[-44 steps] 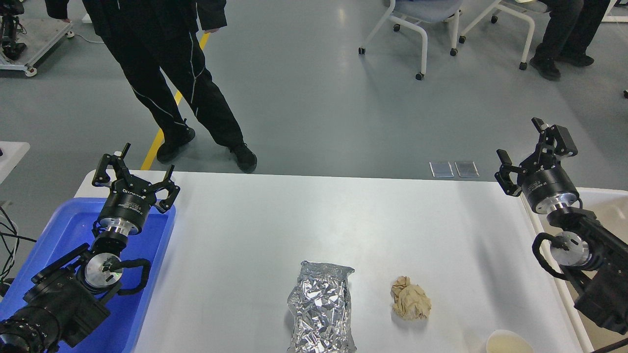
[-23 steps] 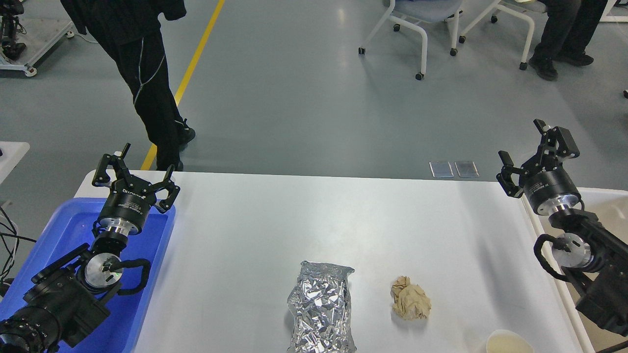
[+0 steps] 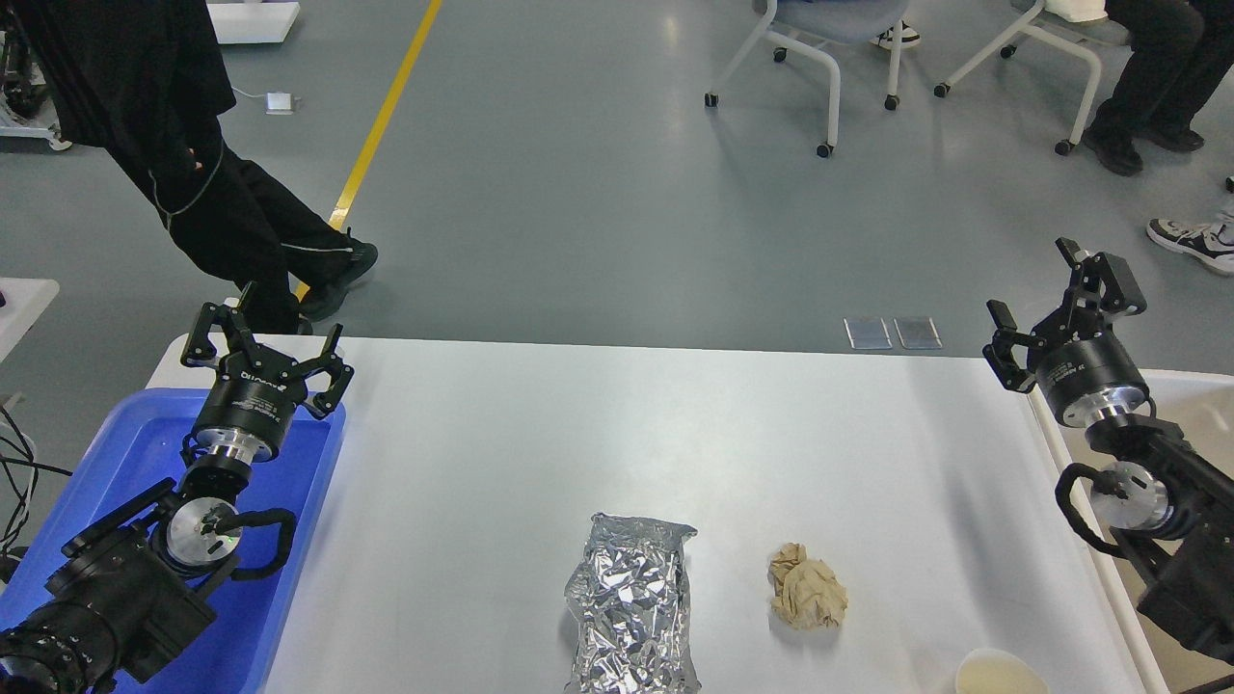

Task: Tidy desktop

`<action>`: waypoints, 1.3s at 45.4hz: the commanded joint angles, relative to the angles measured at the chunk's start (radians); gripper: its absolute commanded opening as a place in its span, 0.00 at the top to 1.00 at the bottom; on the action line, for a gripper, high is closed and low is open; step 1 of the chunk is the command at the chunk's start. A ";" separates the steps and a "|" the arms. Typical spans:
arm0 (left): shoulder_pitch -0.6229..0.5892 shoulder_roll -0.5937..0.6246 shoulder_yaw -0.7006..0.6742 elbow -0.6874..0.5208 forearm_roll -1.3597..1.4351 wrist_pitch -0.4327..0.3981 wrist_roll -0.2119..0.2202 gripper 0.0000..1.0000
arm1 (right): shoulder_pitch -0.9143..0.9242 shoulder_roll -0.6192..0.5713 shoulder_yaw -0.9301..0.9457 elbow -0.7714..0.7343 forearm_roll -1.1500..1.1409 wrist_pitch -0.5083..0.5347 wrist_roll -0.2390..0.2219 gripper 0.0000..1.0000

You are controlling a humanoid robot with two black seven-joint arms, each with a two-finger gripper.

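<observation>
White desktop [image 3: 482, 463] lies bare between left gripper [image 3: 265, 333] and right gripper [image 3: 1046, 289], both jaws spread, empty

Our view cuts off the crumpled foil packet [image 3: 633, 607] at the bottom edge, so we cannot see its near end. The pale cup [image 3: 1001, 672] beside the lower right corner shows only its rim and upper part. The blue tray [image 3: 289, 540] runs out of the frame at left and bottom, and our left arm covers much of its floor. The beige bin [image 3: 1191, 410] is clipped by the right edge and partly hidden behind our right arm. The walking person [image 3: 183, 164] is cut off above the waist.
</observation>
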 commanded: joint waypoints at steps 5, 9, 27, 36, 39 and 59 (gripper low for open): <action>0.000 0.000 0.000 0.000 0.000 0.000 0.000 0.00 | 0.008 0.019 -0.006 -0.044 0.000 0.002 -0.002 0.00; 0.000 0.000 0.000 0.000 0.000 0.000 0.000 0.00 | 0.010 0.019 -0.004 -0.045 0.000 -0.001 -0.002 0.00; 0.001 0.000 0.000 0.000 0.000 0.000 0.000 0.00 | -0.004 0.017 -0.001 -0.045 0.002 -0.002 -0.002 0.00; 0.001 0.000 0.000 0.000 0.000 0.000 0.000 0.00 | -0.003 -0.013 -0.012 -0.045 0.002 -0.002 -0.002 0.00; 0.000 0.000 0.000 0.000 0.000 0.000 0.000 0.00 | -0.003 -0.022 -0.012 -0.044 0.002 0.002 -0.002 0.00; 0.000 0.000 0.000 0.000 0.000 0.000 0.000 0.00 | 0.027 -0.206 -0.291 -0.001 -0.003 0.006 -0.007 0.00</action>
